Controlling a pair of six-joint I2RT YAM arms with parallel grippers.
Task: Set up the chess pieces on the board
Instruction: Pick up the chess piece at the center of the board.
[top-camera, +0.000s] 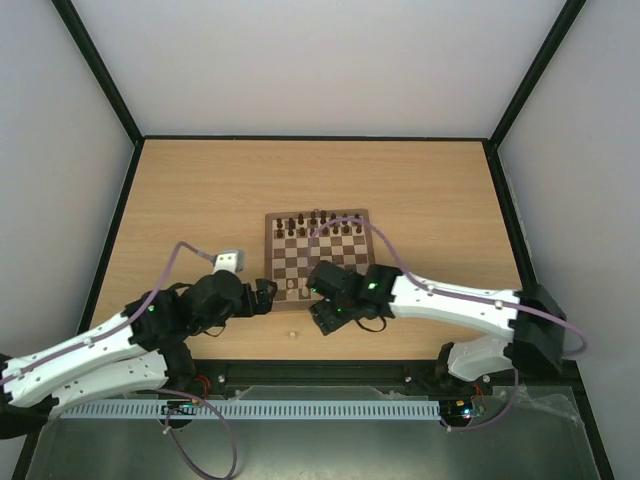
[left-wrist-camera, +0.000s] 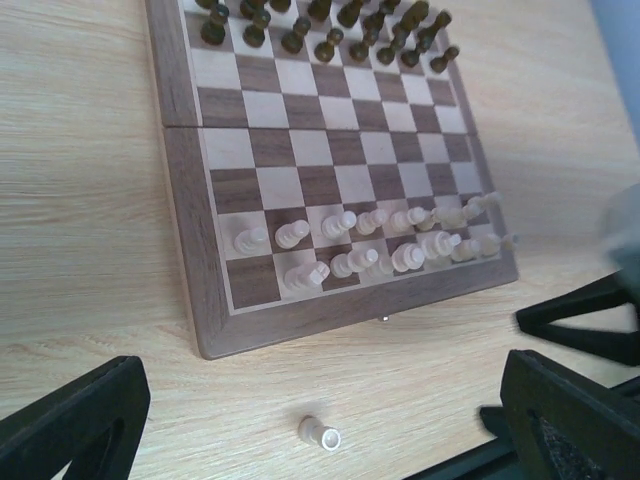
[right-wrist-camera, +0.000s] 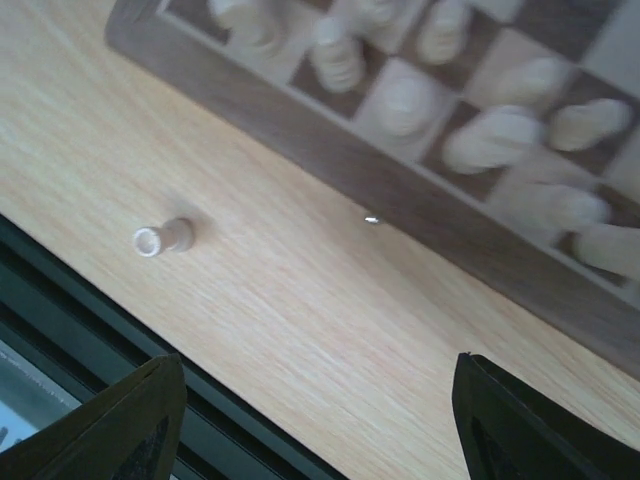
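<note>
While a pale cream wooden chess piece stands lower centre, below the checkered wooden board, left gripper and right gripper gape wide, empty.

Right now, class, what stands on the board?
Dark pieces fill the board's far rows, cream pieces the near rows; the near-left corner square looks bare. From above, the right arm covers some near squares.

Lone cream piece stands upright on the counter — apart from the board edge. Blurred cream pieces stand on squares — tool fingers spread, nothing between.
</note>
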